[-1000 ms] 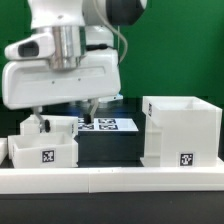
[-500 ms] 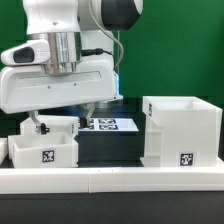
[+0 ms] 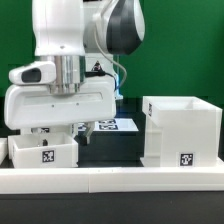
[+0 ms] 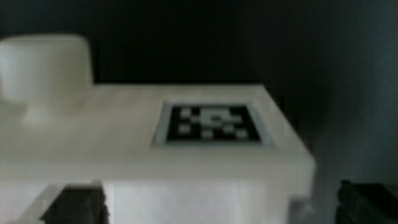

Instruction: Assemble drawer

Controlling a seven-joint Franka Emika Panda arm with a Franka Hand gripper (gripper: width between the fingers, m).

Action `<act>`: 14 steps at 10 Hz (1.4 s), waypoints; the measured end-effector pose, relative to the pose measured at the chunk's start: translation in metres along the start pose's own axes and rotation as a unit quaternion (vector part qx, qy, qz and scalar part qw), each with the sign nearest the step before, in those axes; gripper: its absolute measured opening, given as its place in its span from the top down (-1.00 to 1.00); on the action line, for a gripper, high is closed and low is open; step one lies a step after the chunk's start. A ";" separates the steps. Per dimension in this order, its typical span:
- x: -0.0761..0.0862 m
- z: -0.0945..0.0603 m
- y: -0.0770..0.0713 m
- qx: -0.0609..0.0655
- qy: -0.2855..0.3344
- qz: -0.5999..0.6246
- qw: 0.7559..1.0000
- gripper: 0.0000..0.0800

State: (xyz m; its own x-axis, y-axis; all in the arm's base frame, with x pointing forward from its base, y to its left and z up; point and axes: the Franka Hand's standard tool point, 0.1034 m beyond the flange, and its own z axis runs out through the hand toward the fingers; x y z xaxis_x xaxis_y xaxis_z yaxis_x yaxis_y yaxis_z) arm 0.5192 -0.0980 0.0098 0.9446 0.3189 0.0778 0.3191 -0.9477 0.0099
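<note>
Nothing is joined yet: the tall white hollow plastic casing [image 3: 180, 128] stands at the exterior view's right, with 2 low white plastic trays [image 3: 44, 152] close together at its left. The hand [image 4: 217, 205], spread wide, straddles the right wall of 1.

Clearance: one free lane, mid-table.
The black table strip [image 3: 110, 150] lies free between the low white plastic trays [image 3: 45, 152] at the exterior view's left and the tall white hollow casing [image 3: 182, 130] at its right. A low white rail [image 3: 110, 179] bounds the front; the white two-finger gripper [image 3: 60, 131] hangs close above the trays, blocking overhead approach.
</note>
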 end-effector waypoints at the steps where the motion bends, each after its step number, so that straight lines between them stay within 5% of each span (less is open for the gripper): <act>1: -0.004 0.002 -0.001 -0.001 -0.001 0.001 1.000 -0.62; 2: -0.005 0.003 0.000 -0.002 -0.001 0.001 1.000 -0.62; 4: -0.004 0.003 -0.001 -0.002 -0.001 0.001 1.000 -0.07; 5: -0.002 0.003 -0.001 -0.002 0.000 0.001 1.000 -0.07; 7: 0.000 0.003 -0.003 -0.002 0.000 0.000 1.000 0.81; 11: 0.000 0.002 -0.006 -0.001 0.000 -0.003 1.000 0.90; 14: -0.004 -0.011 -0.027 0.010 -0.005 -0.020 1.000 0.90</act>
State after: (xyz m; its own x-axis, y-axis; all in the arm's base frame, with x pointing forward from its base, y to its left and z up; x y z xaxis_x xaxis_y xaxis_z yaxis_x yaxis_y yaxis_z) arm 0.5057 -0.0742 0.0197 0.9314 0.3577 0.0670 0.3589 -0.9334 -0.0065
